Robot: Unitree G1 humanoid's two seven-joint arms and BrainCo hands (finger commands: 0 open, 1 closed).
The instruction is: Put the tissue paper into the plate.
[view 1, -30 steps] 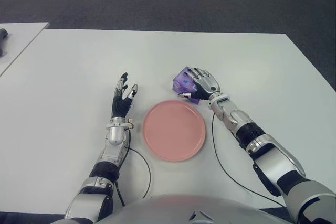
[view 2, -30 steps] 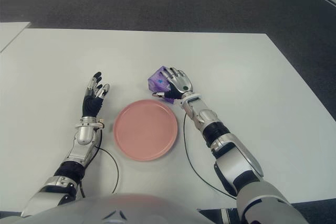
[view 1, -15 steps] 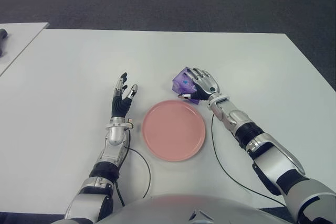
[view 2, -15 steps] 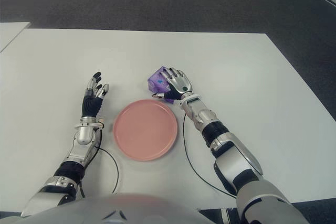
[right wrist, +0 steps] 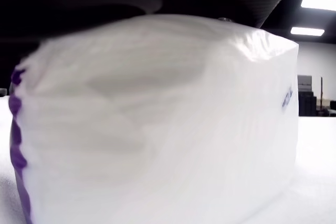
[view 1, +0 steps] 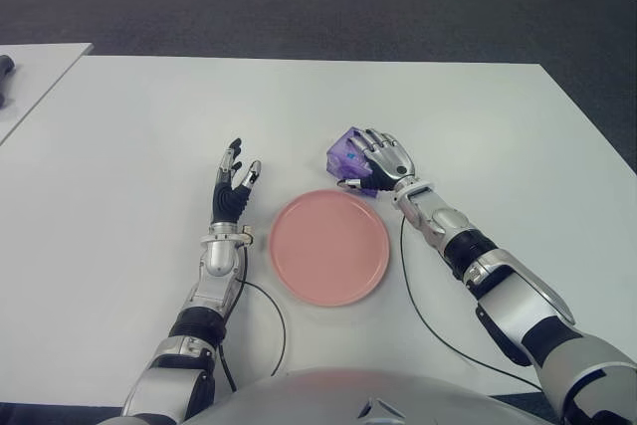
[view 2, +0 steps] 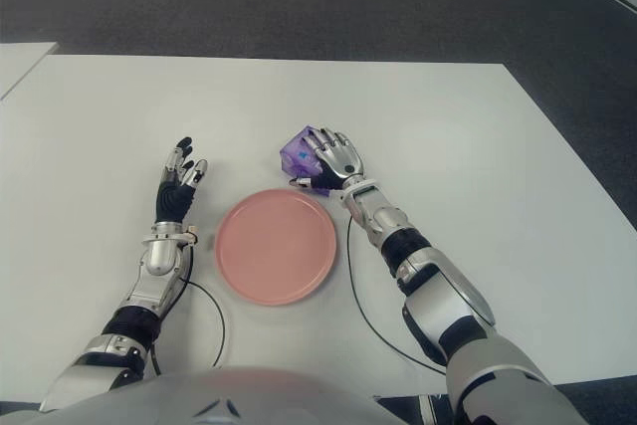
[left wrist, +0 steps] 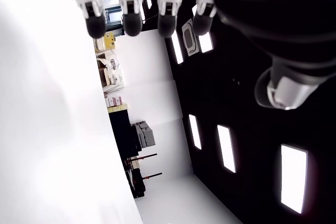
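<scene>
The right hand (view 1: 383,160) covers the right part of the tissue pack (view 1: 347,154), but its purple left side shows in the eye views. In the right wrist view the pack (right wrist: 157,124) fills most of the picture, cut off at the bottom, hiding the fingers. A small dark thing (view 1: 5,72) on the neighbouring bench is cut by the edge.

The tissue paper pack (view 1: 347,157) is small, purple and white. It sits on the white tabletop (view 1: 129,126) near the middle, under the right hand (view 1: 383,159). The pink plate (view 1: 329,247) is round and flat, nearer the front edge, just beside the pack, with nothing in it.
</scene>
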